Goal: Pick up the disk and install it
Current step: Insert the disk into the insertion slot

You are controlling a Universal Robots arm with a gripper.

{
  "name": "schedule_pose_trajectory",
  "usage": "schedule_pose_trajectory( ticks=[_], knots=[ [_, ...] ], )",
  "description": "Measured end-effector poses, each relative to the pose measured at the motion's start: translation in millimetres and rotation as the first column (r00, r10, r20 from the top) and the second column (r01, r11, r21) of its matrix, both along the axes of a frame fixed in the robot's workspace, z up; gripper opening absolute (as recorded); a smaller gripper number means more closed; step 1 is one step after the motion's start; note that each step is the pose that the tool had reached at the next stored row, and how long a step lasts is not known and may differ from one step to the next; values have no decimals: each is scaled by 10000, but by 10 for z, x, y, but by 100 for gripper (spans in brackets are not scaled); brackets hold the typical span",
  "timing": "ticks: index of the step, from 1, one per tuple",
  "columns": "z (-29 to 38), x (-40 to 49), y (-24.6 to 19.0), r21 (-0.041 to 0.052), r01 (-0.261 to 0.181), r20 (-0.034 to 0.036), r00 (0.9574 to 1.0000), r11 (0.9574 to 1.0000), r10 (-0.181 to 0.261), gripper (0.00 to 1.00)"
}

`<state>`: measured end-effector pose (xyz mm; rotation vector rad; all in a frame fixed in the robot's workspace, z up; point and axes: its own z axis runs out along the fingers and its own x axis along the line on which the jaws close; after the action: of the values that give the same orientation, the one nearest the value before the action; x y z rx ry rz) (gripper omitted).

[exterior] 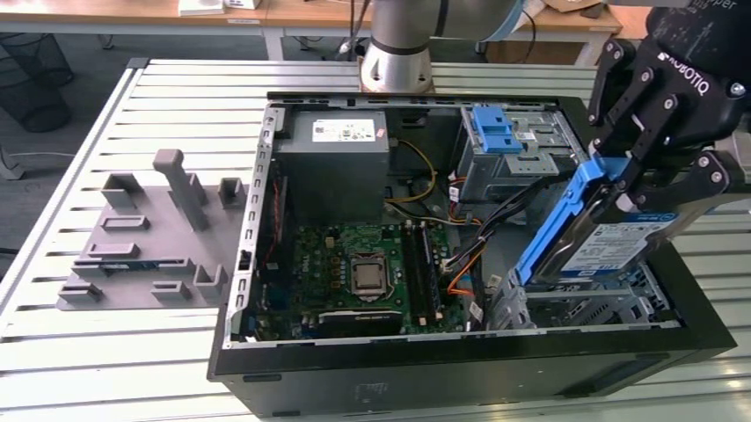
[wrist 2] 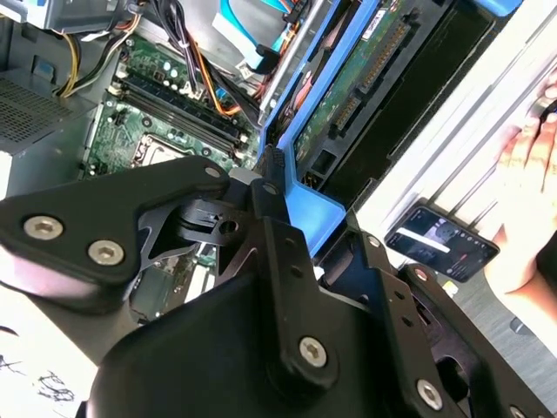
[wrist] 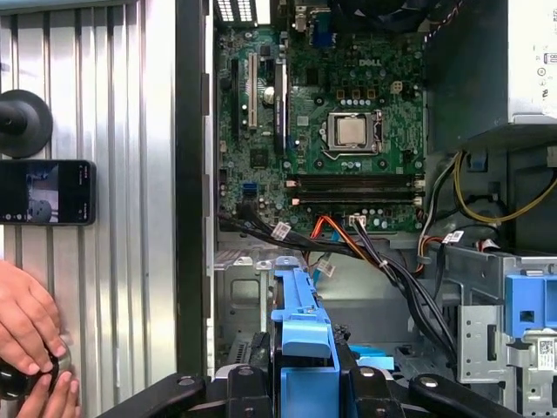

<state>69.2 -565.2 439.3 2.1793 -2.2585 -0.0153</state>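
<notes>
We start with the slatted metal worktop (exterior: 141, 105), which carries the open computer case (exterior: 470, 369) across the middle and right of the exterior view, its motherboard (exterior: 364, 264) in the centre and a grey power supply (exterior: 334, 154) toward the upper middle. At the left of that frame sits a grey moulded fixture (exterior: 147, 237). In the first wrist view a person's hand (wrist: 26, 326) rests at the lower left beside a phone (wrist: 48, 192) on the worktop. We judge the pick-up step done and the install step in hand: the disk (exterior: 610, 242) hangs tilted at the right of the exterior view, over the drive cage (exterior: 586, 308) at the case's lower right corner, not yet seated. The gripper (exterior: 657, 171) is clenched on the disk's upper end, fingers pinching the blue carrier frame (wrist: 305, 340), so the disk extends down from it toward the cage. Seating it, we think, calls for lining the frame's edges up with the bay and clearing the black and orange cables (wrist: 365, 252) nearby.
</notes>
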Motion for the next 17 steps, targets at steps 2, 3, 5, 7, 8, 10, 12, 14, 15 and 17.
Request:
schedule_pose_trajectory(
  ticks=[2,3,5,7,8,10,12,14,15,17],
  knots=[
    [-11,-1,0,1,8,0,10000,10000,-8,36],
    [-18,-1,1,1,13,0,10000,10000,-13,36],
    [-33,-1,0,0,31,-1,10000,10000,-31,36],
    [-47,-1,0,1,55,0,10000,10000,-55,36],
    [-50,-1,0,0,63,0,10000,10000,-63,36],
    [-50,-1,0,-1,66,0,10000,10000,-66,36],
    [-50,-1,0,-1,66,0,10000,10000,-66,36],
    [-50,-1,0,0,67,0,10000,10000,-67,36],
    [-51,-1,0,0,67,0,10000,10000,-67,36],
    [-51,-1,0,0,68,0,10000,10000,-68,36]
  ],
)
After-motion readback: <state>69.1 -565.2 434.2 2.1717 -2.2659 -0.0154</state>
